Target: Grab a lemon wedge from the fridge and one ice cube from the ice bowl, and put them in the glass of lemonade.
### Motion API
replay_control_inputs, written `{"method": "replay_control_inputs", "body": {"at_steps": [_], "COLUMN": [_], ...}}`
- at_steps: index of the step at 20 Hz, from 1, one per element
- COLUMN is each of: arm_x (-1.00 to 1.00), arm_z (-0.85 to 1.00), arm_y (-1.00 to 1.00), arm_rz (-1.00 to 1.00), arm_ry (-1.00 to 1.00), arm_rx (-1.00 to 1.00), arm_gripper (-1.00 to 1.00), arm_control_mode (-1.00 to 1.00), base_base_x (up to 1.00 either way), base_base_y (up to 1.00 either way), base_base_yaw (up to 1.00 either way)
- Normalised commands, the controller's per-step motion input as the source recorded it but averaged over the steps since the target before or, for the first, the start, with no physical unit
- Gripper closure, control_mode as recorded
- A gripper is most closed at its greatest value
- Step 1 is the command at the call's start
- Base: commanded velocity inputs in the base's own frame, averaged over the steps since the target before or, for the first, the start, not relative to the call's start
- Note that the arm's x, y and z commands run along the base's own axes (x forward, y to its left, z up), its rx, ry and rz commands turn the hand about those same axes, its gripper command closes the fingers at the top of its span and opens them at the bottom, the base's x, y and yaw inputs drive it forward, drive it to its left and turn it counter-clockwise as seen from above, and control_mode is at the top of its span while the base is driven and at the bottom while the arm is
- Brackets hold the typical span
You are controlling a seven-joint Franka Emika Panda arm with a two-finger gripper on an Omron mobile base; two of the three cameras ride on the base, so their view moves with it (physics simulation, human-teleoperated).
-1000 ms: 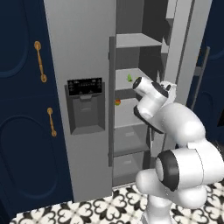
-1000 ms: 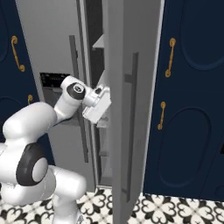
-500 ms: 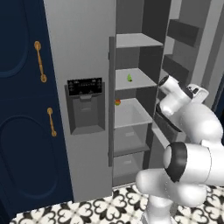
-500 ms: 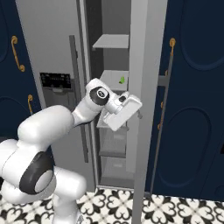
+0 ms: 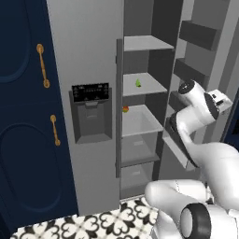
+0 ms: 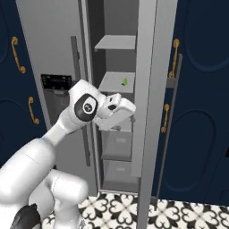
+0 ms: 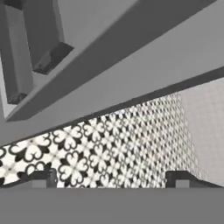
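Observation:
The fridge (image 5: 88, 51) stands with its right door (image 5: 200, 42) swung wide and its shelves showing. The lemon wedge (image 5: 138, 83), tiny and yellow-green, lies on the second shelf; it is the lemon wedge (image 6: 125, 81) in the right base view too. My gripper (image 5: 223, 101) is off to the right of the shelves, next to the inside of the open door and well away from the wedge. In the hand view my gripper (image 7: 113, 178) is open, its fingertips (image 7: 43, 177) far apart with nothing between them. The ice bowl and the glass of lemonade are out of view.
A small round red-and-green fruit (image 5: 125, 109) sits one shelf lower, at its left edge. The open door's edge (image 6: 150, 89) stands just right of my hand (image 6: 120, 108). Navy cabinets with brass handles (image 5: 18, 121) flank the fridge. Patterned tiles (image 5: 93, 224) cover the floor.
The fridge's right door has swung much wider. My hand has travelled right with it, away from the shelves, which now show in full.

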Motion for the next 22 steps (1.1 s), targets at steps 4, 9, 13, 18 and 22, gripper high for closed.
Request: {"method": "replay_control_inputs", "body": {"at_steps": [4,9,13,18,22], "arm_x": [-0.44,-0.57,-0.37,-0.25,0.0], "arm_z": [-0.02,-0.38,-0.57,-0.49,-0.61], "arm_y": [1.0,1.0,1.0,0.98,0.59], "arm_rz": [0.0,0.0,0.04,0.2,0.3], "arm_ry": [-0.65,-0.49,-0.24,-0.1,-0.01], "arm_rx": [0.18,0.3,0.36,0.38,0.1], "arm_gripper": [-1.0,-1.0,-1.0,-1.0,-1.0], "arm_control_mode": [-1.0,-1.0,-1.0,-1.0,-1.0], "base_base_x": [0.0,0.0,0.0,0.0,0.0], "base_base_y": [0.0,0.0,0.0,0.0,0.0], "base_base_yaw": [0.0,0.0,0.0,0.0,0.0]}}
